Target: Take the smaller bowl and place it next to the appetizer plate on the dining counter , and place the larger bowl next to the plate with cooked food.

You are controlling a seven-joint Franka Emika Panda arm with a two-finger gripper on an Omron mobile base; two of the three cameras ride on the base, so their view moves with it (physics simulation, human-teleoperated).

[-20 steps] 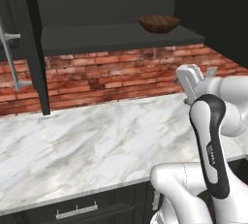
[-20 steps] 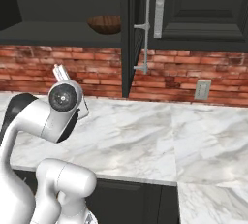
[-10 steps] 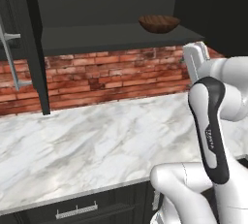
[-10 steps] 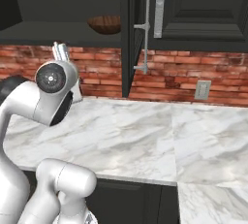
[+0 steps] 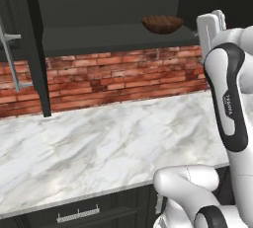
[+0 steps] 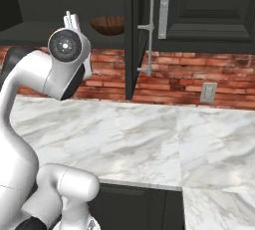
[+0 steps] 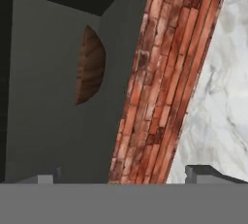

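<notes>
1. Bowl (image 5: 162, 23): your small brown wooden one sits on the open cabinet shelf (image 5: 113, 37) above the brick.
2. Gripper (image 5: 211, 24): jaws wide apart, holding nothing.
3. Reach carelessly and you risk knocking it off.

A brown wooden bowl (image 5: 162, 23) sits on a dark shelf (image 5: 113, 38) up high, inside an open cupboard. Under the shelf is a red brick wall (image 5: 118, 76). Below the wall is a white marble counter (image 5: 99, 148) with grey lines in it. A dark cupboard door (image 5: 34, 44) hangs open on the left. The white robot arm (image 5: 227, 98) stands tall on the right, with its hand (image 5: 211, 24) up near the shelf, still out in front of it and well short of the bowl.
</notes>
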